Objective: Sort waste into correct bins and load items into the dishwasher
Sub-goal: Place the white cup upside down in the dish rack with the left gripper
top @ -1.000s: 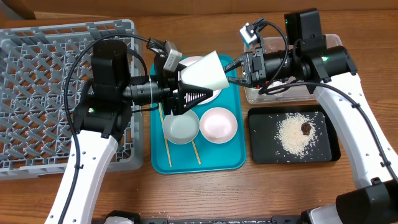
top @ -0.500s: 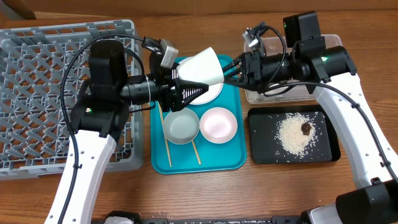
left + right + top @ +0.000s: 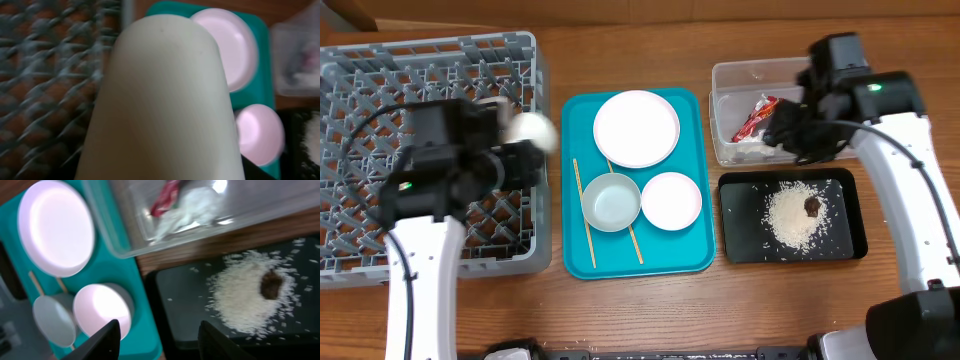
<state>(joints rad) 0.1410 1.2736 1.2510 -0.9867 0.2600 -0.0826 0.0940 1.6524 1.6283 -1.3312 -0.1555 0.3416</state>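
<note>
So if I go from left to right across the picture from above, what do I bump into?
Grey dish rack → white cup at the rack's right edge → greyish bowl → white bowl → black tray with the rice.

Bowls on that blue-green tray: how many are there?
2. The greyish bowl sits mid-tray on the teal tray; the white bowl is right beside it, toward the black tray. None seems hidden.
</note>
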